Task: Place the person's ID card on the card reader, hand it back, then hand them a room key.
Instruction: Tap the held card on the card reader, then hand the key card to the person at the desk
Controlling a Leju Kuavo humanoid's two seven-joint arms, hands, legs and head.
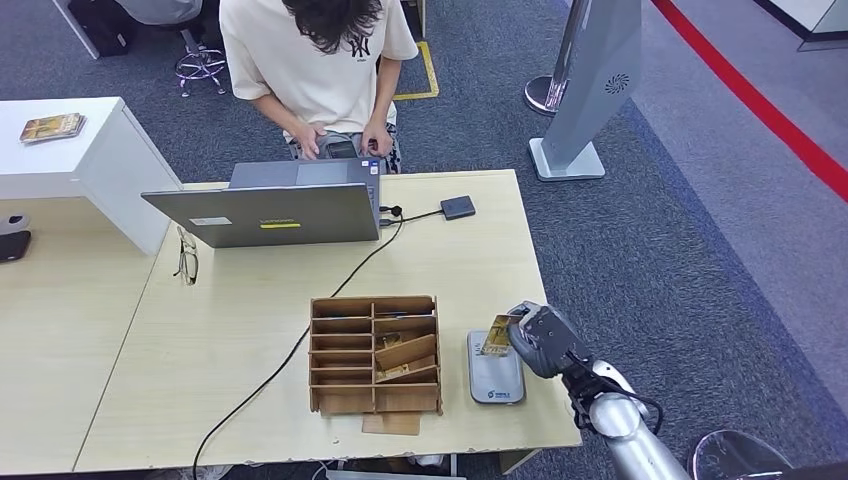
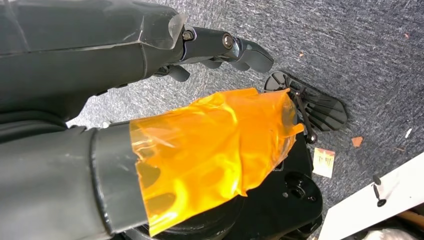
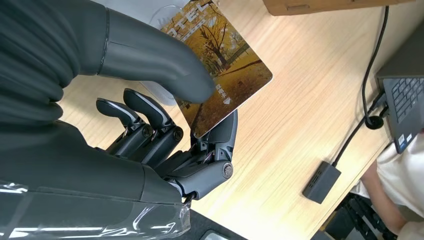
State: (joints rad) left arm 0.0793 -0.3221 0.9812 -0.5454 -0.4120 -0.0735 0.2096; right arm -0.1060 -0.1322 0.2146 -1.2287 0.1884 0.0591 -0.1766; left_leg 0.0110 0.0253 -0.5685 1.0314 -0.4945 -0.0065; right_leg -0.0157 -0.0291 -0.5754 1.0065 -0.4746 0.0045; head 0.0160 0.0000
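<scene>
My right hand [image 1: 542, 340] pinches a card [image 1: 497, 335] printed with autumn trees and the word HOTEL between thumb and fingers. The card hangs tilted just above the grey card reader [image 1: 497, 380], which lies near the table's front right edge. In the right wrist view the thumb presses on the card [image 3: 227, 75] from above and the fingers [image 3: 150, 125] curl beneath it. A person [image 1: 320, 70] in a cream shirt sits at the far side of the table, both hands low at the edge. My left hand [image 2: 200, 125] hangs over the carpet holding nothing, its thumb wrapped in orange tape.
A wooden slotted organizer [image 1: 375, 355] with cards in its compartments stands left of the reader. An open laptop [image 1: 275, 205] sits at the far side, with a black cable running to a small dark box [image 1: 458, 207]. Glasses [image 1: 187, 258] lie at the left.
</scene>
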